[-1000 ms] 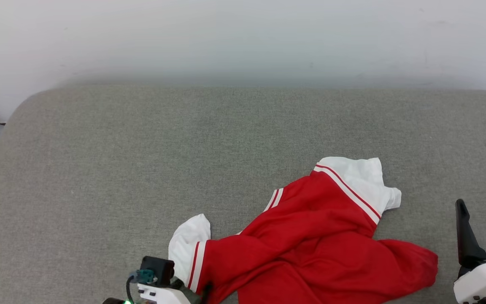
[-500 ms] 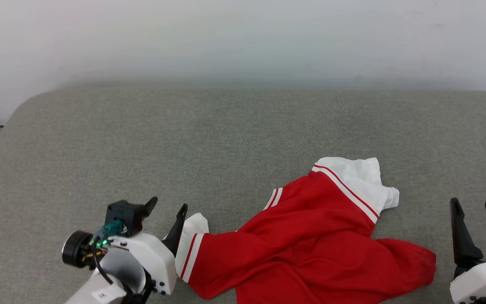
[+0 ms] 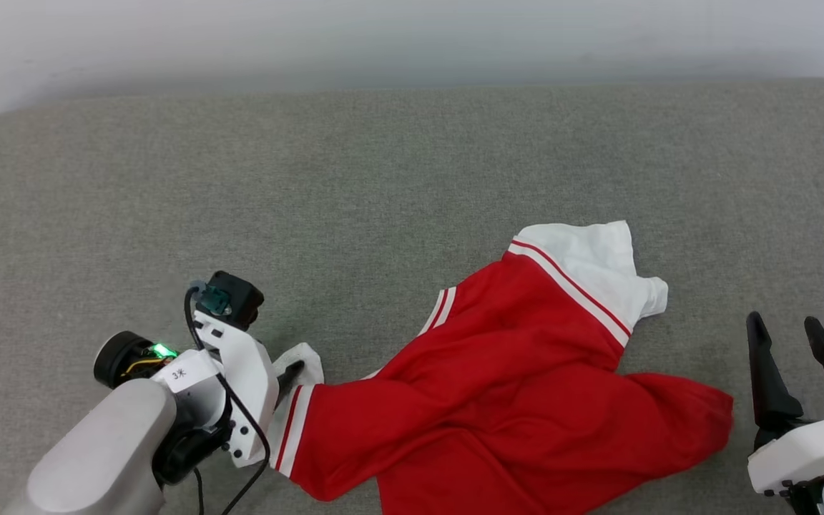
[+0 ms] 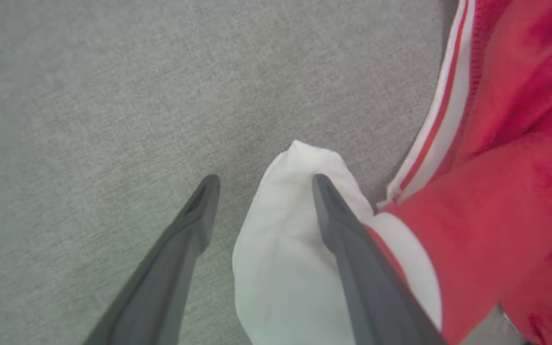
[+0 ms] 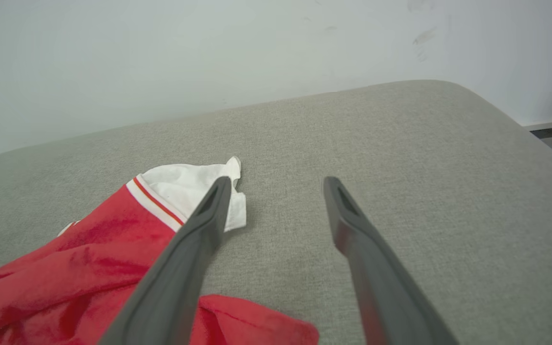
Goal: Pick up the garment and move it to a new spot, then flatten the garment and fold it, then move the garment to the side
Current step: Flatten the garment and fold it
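Crumpled red jersey (image 3: 512, 408): its white sleeve (image 4: 281, 249) was straddled, ungripped, by the wide-open left gripper (image 4: 262, 189); the right gripper (image 3: 784, 322) was held open, empty.

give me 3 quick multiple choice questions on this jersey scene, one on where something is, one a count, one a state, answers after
1. Where is the left gripper?
A. at a white sleeve of the garment
B. over the garment's red middle
C. up against the wall

2. How many white sleeves show in the head view?
A. one
B. two
C. three

3. The right gripper is:
A. shut on the garment
B. shut on nothing
C. open, holding nothing

Answers:
1 A: in the left wrist view one finger lies over the sleeve, the other beside it over the grey cushion.
2 B: one by the left gripper, one at the garment's far end.
3 C: its fingers stand apart over the cushion, clear of the fabric.
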Robot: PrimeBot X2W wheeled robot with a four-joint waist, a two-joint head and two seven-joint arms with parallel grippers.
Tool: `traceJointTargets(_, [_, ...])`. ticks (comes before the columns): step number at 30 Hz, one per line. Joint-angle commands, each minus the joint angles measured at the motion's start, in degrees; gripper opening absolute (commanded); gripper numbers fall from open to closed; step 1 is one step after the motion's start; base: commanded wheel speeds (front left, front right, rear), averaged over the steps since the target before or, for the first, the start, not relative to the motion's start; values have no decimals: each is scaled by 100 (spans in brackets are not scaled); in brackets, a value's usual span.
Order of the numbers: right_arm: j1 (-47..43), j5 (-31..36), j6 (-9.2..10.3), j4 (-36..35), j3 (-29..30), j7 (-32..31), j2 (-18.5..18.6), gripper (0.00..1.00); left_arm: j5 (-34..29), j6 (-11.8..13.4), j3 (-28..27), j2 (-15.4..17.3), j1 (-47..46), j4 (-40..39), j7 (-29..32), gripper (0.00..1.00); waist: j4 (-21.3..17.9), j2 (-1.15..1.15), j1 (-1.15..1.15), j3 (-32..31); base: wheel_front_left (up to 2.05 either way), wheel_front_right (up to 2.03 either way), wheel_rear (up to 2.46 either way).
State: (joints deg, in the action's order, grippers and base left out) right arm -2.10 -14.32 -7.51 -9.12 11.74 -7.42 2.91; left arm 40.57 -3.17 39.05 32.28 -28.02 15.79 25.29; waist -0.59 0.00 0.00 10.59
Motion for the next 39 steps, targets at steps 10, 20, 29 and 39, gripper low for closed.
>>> traceJointTargets(10, [217,-118,4,408,-61,260,-5,100,378,-407,641,-122,-213,371,746,0,-225,0,0,241,0,0,0])
traceJointTargets(20, [252,-93,4,533,66,253,-5,100,57,-15,120,-13,-352,393,-696,0,-87,0,0,48,0,0,0])
traceJointTargets(29, [482,53,4,650,250,97,-5,100,96,700,-495,195,-84,114,-1497,0,64,0,0,-59,0,0,0])
traceJointTargets(39, [1910,-93,4,2040,175,-1523,434,100,132,1063,-678,194,16,-630,-1662,0,387,0,0,179,0,0,0])
